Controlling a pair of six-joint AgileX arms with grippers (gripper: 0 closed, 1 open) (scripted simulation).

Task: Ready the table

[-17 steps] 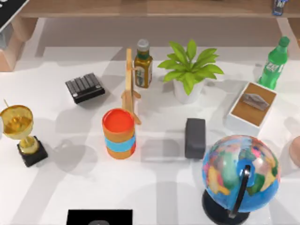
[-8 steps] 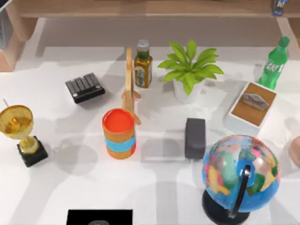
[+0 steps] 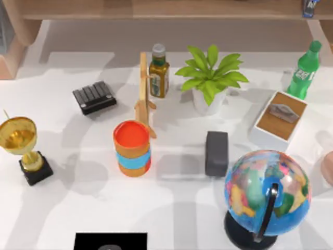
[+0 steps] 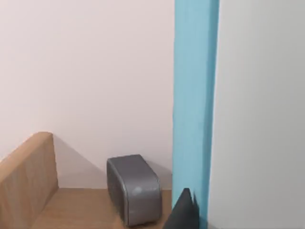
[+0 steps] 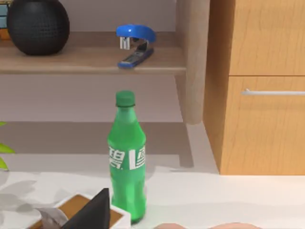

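The dark corner of my left arm that sat at the top view's upper left a second ago has gone; nothing on the table (image 3: 171, 208) has shifted. My left wrist camera faces a shelf holding a grey speaker (image 4: 134, 188); my right faces the green bottle (image 5: 126, 157). Whether either gripper is open, I cannot tell. The orange cup (image 3: 132, 148) looks empty.

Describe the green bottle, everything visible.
The green bottle is translucent green plastic by its look, with a green screw cap and a white-lettered label around its middle. It stands upright and capped on the white table, near the far right corner in the top view. In the right wrist view it stands just behind the white tray with the brown inside; contact between them cannot be told.
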